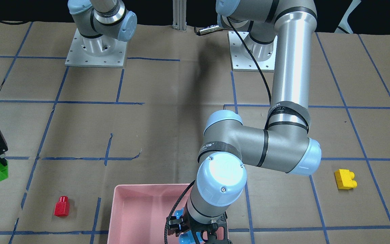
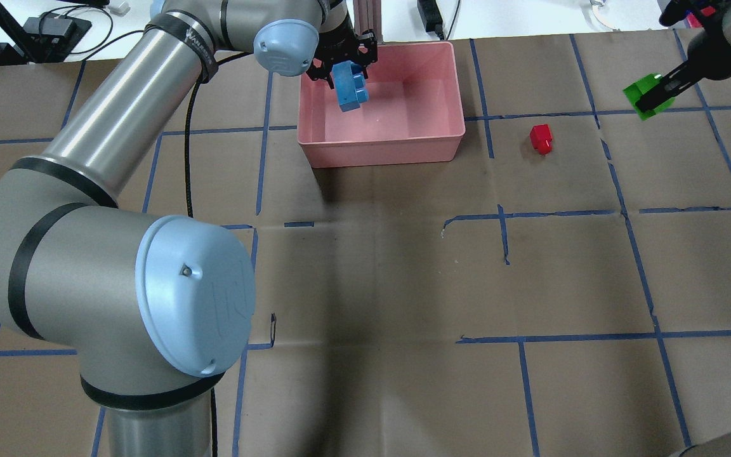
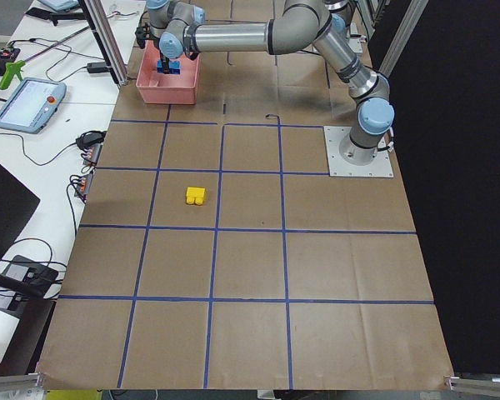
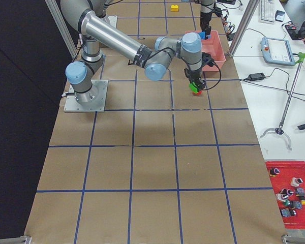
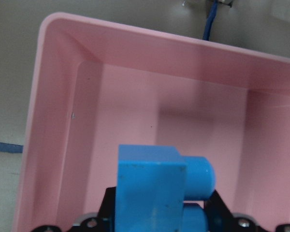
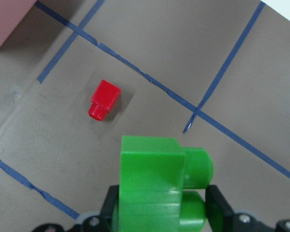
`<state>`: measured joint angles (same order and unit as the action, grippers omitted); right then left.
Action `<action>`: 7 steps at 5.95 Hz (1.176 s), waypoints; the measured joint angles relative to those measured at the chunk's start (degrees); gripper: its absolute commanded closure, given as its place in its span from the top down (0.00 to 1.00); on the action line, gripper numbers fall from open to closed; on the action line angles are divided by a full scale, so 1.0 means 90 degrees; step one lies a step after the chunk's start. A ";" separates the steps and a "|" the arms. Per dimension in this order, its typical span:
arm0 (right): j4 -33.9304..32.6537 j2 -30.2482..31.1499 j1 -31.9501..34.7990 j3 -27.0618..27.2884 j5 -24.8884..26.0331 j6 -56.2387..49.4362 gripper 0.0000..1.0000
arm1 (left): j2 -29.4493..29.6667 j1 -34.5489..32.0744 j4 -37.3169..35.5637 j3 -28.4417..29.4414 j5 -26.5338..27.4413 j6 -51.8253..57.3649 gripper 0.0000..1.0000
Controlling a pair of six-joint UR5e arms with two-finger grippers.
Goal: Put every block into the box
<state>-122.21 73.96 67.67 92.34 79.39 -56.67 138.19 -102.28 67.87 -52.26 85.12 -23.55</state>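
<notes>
The left end effector [image 2: 343, 65] is clamped on the glossy light-blue block [image 2: 351, 89], studs sideways, over the interior of the smooth pink box [image 2: 378, 147], a shallow tray with rounded corners. The right end effector [image 6: 164, 215] grips the opaque green block [image 6: 150, 174] above the brown paper-covered bench [image 2: 403, 285], near the small red block [image 2: 540, 138] lying between it and the box. The yellow block [image 1: 345, 179] lies on the bench, well apart.
</notes>
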 measured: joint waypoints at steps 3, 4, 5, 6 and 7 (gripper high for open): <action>0.0010 -0.0045 0.0392 -0.0429 -0.0196 -0.0129 0.04 | -0.0674 0.0363 0.0472 -0.0076 -0.0001 0.0352 1.00; -0.0008 -0.0130 0.0813 -0.0709 -0.0339 -0.0124 0.04 | -0.0986 0.0813 0.0756 -0.0207 -0.0032 0.0931 1.00; -0.0045 -0.0381 0.1385 -0.1002 -0.0682 -0.0118 0.04 | -0.1256 0.1276 0.0877 -0.0516 -0.0053 0.1563 1.00; -0.0087 -0.0823 0.2020 -0.1303 -0.1147 -0.0095 0.04 | -0.1535 0.1730 0.0912 -0.0949 -0.0060 0.2145 1.00; -0.0141 -0.1382 0.2599 -0.1708 -0.1501 -0.0060 0.05 | -0.1869 0.2213 0.0942 -0.1400 -0.0038 0.2792 1.00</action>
<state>-123.48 61.52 91.05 76.97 65.89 -57.21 121.37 -82.36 76.35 -64.86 84.77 1.58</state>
